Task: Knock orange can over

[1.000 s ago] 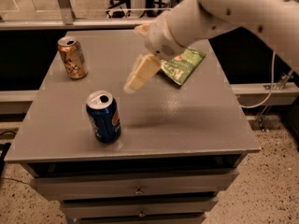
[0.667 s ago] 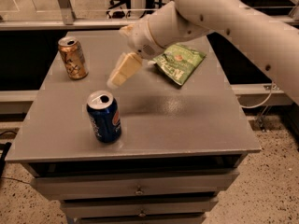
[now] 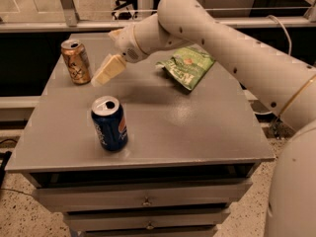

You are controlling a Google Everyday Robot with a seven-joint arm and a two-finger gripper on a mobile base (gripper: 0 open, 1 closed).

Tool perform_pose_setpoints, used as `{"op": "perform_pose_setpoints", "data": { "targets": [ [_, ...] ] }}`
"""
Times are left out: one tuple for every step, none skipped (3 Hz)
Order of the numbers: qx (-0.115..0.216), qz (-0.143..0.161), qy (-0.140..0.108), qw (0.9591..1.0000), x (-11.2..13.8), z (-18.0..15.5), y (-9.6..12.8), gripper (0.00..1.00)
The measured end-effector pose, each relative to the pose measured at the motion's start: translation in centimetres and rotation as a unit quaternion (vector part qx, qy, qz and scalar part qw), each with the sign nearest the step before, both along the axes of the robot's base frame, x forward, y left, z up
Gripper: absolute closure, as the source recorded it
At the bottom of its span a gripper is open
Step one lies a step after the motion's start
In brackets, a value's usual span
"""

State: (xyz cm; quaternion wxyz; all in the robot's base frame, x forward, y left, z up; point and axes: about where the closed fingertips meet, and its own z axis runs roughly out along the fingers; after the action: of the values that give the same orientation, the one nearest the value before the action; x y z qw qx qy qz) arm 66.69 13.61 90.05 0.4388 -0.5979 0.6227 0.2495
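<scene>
Golden-orange metal catches the light at the far left of the grey table (image 3: 197, 127): the orange can (image 3: 76, 61) stands upright near the table's ten o'clock corner, silver top up, dark scribbles on its side. Just beside it, at its three o'clock, are my fingers (image 3: 109, 69), a pale cream wedge slanting down toward seven o'clock. They are wide open, though seen edge-on with no gap showing between them, and they grip nothing. Their tip sits very close to the can's lower side; I cannot tell whether it touches. They hang above the table, not on it.

At six o'clock from my fingers, nearer the front edge, the blue can (image 3: 109, 123) stands upright with its opened top showing and a red and white logo on its side. It is well apart from the orange can.

Further right, at about one o'clock from the table's middle, a crumpled green bag (image 3: 186, 66) lies flat. My white arm (image 3: 237, 58) crosses above it, coming in from three o'clock. Below the tabletop, drawer fronts (image 3: 146, 200) with small knobs face forward.
</scene>
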Motion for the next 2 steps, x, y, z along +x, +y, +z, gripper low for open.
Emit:
{"op": "perform_pose_setpoints", "data": {
  "targets": [
    [0.064,-0.009,0.018,0.9978,2.2,-0.4,2.8,0.00],
    [0.107,-0.011,0.035,0.9936,2.8,-0.3,4.1,0.00]
  ]
}}
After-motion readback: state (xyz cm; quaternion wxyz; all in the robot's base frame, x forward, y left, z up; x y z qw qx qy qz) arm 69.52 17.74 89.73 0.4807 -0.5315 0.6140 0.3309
